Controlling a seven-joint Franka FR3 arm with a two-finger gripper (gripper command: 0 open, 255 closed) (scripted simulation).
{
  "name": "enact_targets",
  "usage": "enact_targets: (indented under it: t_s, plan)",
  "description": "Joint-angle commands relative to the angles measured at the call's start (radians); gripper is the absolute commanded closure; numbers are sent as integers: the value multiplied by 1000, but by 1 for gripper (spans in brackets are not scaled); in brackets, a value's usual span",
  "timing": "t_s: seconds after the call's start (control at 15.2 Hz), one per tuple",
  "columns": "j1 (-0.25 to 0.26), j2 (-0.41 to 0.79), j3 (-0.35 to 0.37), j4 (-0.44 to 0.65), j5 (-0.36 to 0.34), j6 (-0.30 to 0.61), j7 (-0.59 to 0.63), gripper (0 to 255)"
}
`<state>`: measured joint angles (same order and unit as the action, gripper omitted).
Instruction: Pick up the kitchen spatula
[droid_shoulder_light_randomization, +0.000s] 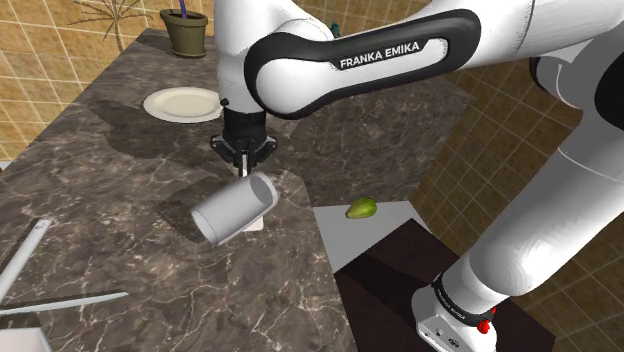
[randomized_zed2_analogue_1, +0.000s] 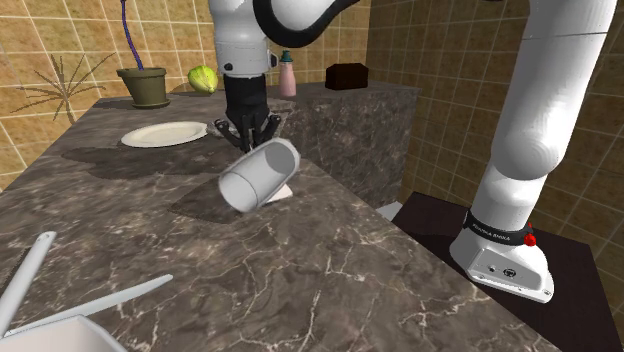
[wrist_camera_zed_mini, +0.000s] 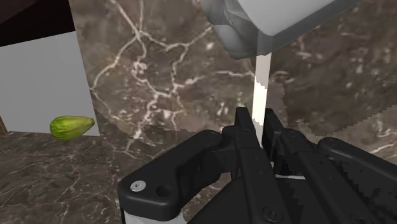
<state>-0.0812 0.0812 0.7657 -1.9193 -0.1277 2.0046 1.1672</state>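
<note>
the gripper (droid_shoulder_light_randomization: 241, 168) points down over the dark marble table (droid_shoulder_light_randomization: 110, 210), its two black fingers clenched on the thin white handle of the spatula (droid_shoulder_light_randomization: 233, 210). in the wrist view the gripper (wrist_camera_zed_mini: 256, 118) clasps that flat white strip between its fingertips, and the strip runs straight on from them to a separate bulky grey cup, which looks like a wide hollow cylinder. in the shoulder view this grey cup hangs just below the gripper, tilted, with a small white flat piece under its lower side near the table's edge. i cannot tell whether that piece touches the marble. a dark shadow lies on the table just beside it, toward the shoulder view's left.

in the second exterior view the gripper (randomized_zed2_analogue_1: 243, 140) stands right above the spatula (randomized_zed2_analogue_1: 258, 175), the cylinder's open mouth turned toward that view's lower left.

a white plate (droid_shoulder_light_randomization: 182, 104) lies on the table beyond the gripper, well apart from it, and a potted plant (droid_shoulder_light_randomization: 185, 30) stands further back by the tiled wall. a green fruit (droid_shoulder_light_randomization: 361, 208) lies on a pale grey surface below the table's edge, off to the shoulder view's right of the spatula. two long white bars (droid_shoulder_light_randomization: 60, 303) lie at the table's near corner.
</note>
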Motion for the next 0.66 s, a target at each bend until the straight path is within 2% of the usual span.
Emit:
enact_targets:
  t_s: [0.0,0.46,0.59]
  plan:
    - [0,-11,2,22,10,-29,-5,255]
    - [-3,-30,2,99,28,-119,-22,255]
    - [-3,-31,2,100,28,-121,-22,255]
